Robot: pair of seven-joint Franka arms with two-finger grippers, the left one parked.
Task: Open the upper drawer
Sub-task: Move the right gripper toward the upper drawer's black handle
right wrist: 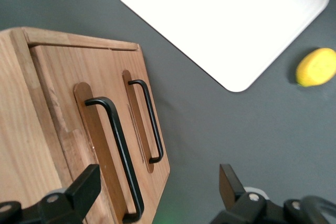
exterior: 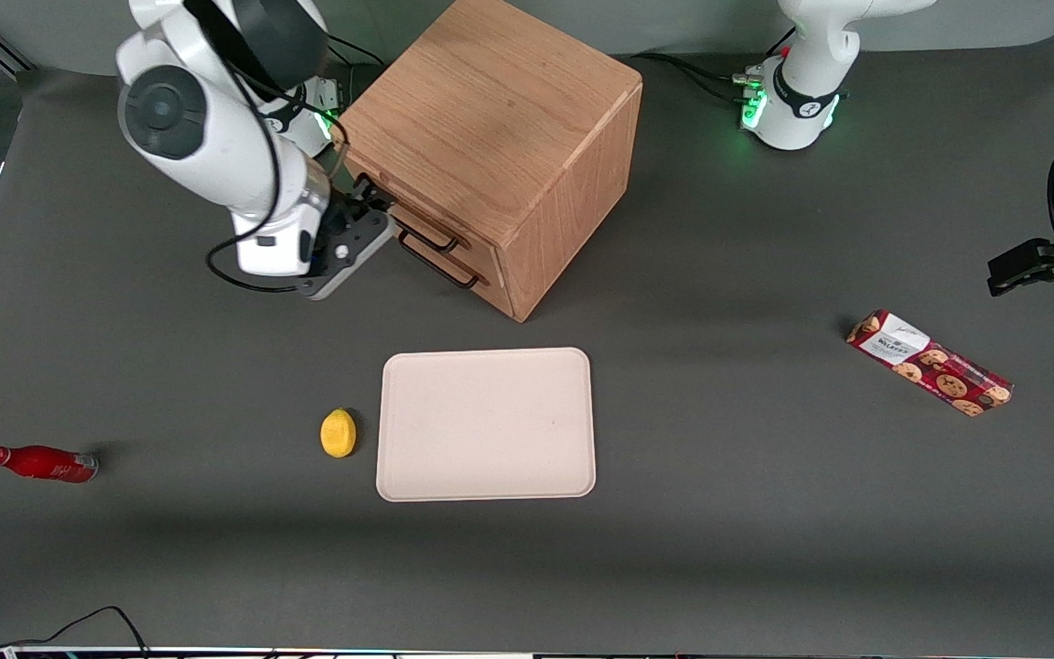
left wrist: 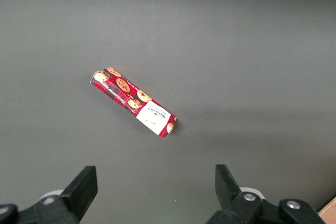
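While its two fingers are spread apart and nothing is held between them, the tool [exterior: 371, 220] is poised just in front of the cabinet [exterior: 500, 128], higher than the drawer fronts. In the right wrist view the upper drawer [right wrist: 63, 124] is seen with its black handle [right wrist: 116, 156] standing near one finger [right wrist: 84, 184], though no contact can be made out. That drawer appears shut, flush with the cabinet face, while the lower drawer [right wrist: 139, 124] is seen beside it with a matching handle. Nearer the front camera, a pale tray [exterior: 487, 424] is laid flat on the dark bench [exterior: 747, 513], with a lemon [exterior: 338, 432] just beside it. A red bottle [exterior: 40, 463] is lying toward the working arm's end, and a packet of biscuits [exterior: 930, 362] toward the parked arm's end.
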